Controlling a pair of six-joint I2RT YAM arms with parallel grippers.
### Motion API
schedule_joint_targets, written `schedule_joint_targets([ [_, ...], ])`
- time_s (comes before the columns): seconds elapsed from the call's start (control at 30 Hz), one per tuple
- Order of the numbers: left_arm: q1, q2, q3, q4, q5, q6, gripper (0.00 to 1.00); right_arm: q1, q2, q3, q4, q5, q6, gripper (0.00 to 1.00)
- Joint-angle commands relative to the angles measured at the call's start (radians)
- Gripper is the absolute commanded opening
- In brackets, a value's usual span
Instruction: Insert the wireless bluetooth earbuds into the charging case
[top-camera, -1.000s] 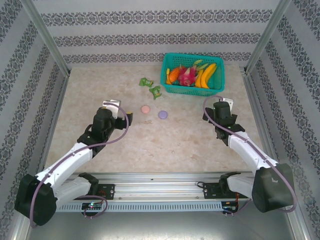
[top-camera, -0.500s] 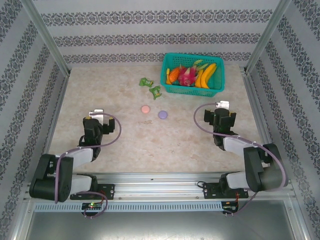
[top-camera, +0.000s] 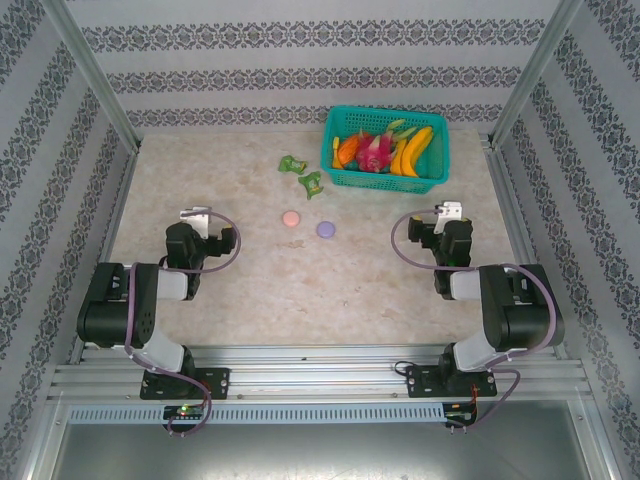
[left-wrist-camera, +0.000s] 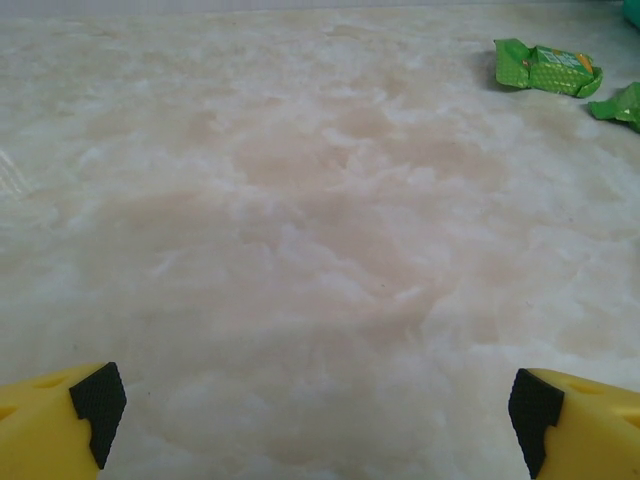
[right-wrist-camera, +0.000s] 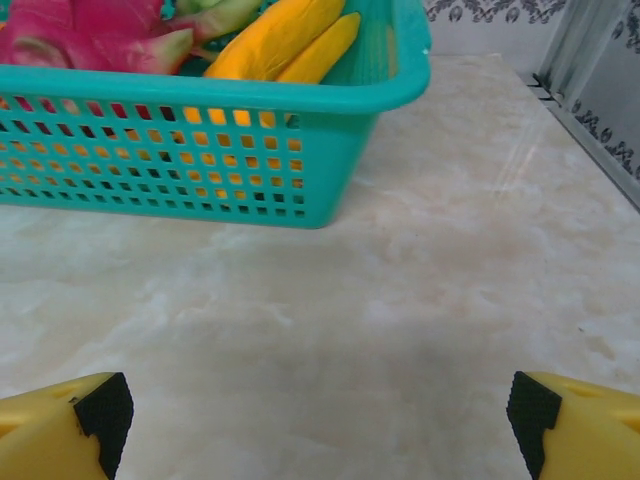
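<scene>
left pincer (left-wrist-camera: 316, 410), right pincer (right-wrist-camera: 310, 410) both wide, empty. pale pink round plastic case (top-camera: 291, 218), pale purple round plastic case (top-camera: 325, 229) mid desk (top-camera: 300, 290), between arms, near far side. tiny earbuds too small for me to tell. i expect light, hard, slick: pinch gently across body.

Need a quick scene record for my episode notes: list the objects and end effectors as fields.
pink case: on table, left of purple case, not touching
purple case: on table, near centre
basket: teal, holds fruit, far side
green wrappers: two, left of basket
left end effector: open, empty
right end effector: open, empty, facing basket
</scene>
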Motion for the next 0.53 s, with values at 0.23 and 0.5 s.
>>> schedule_joint_targets([
  [0.23,0.007,-0.002,0.01,-0.005,-0.001,-0.018,1.0,0.011,-0.01,0.017,0.007,-0.038,0.008,0.98],
  [0.5,0.003,-0.004,0.01,-0.007,-0.015,-0.018,1.0,0.003,-0.02,0.007,0.018,-0.056,0.013,0.98],
])
